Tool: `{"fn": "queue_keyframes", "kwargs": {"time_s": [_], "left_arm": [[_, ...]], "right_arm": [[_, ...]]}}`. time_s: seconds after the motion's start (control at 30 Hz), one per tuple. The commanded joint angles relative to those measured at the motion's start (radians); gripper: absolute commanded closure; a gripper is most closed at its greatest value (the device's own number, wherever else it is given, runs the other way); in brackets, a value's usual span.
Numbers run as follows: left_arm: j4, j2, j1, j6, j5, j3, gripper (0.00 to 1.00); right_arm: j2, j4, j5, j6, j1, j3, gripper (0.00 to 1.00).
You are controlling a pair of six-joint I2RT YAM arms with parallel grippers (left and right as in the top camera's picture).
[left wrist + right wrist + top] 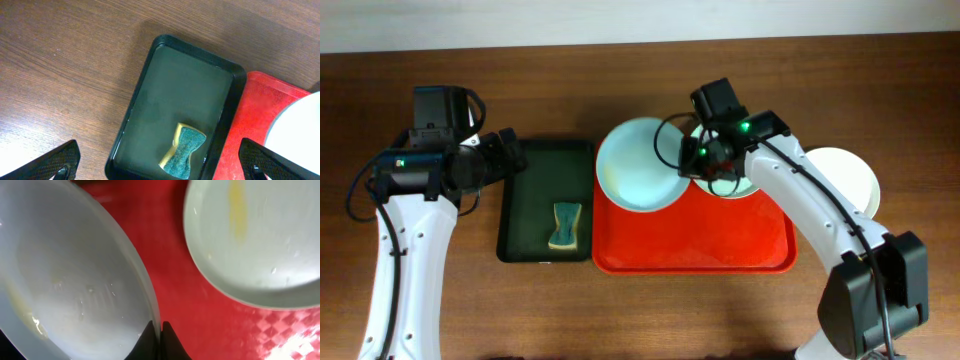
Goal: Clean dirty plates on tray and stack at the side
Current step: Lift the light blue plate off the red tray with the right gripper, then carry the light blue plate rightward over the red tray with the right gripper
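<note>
- Tray [720, 250]: red, at the table's middle, its near half bare.
- Held plate [638, 165]: pale mint, over the tray's far left corner, its edge reaching past the tray's rim. There is a faint yellow smear on its inner face. It is lifted off the tray.
- Right gripper [156, 339]: jaws closed on the held plate's right rim, with the two dark fingertips pinched together over the edge. From overhead it sits between the held plate and the second plate.
- Second plate [255, 245]: pale, flat on the tray toward the far right, apart from the held plate with a strip of red between them. It has a yellow streak near its middle. From overhead it is largely covered by the right arm.
- White plate [850, 175]: on the table off the tray, just beside the tray's right rim, partly hidden by the right arm.
- Green tray [530, 215]: dark and narrower, directly left of the red tray with their long sides close together.
- Sponge [184, 152]: green top on a yellow base, waisted in shape, lying in the green tray's near right part.
- Left gripper [513, 158]: jaws spread wide and holding nothing, above the green tray's far left edge.
</note>
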Motion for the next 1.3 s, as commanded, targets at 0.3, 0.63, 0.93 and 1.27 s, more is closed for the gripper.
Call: {"fn": "queue_keyframes", "kwargs": {"time_s": [0.3,0.63,0.93,1.27], "left_arm": [[-0.001,-0.003,0.004,-0.010,0.007,0.001,0.01],[-0.001,-0.003,0.004,-0.010,0.007,0.001,0.01],[-0.001,-0.003,0.004,-0.010,0.007,0.001,0.01],[-0.001,-0.003,0.004,-0.010,0.007,0.001,0.01]], "right_arm": [[0.050,0.297,0.358,-0.011,0.247,0.034,0.96],[0.124,0.532,0.607,-0.257,0.365,0.034,0.96],[0.120,0.740,0.606,-0.621,0.391,0.035,0.96],[0.061,0.936,0.667,-0.792,0.423,0.036,0.96]]}}
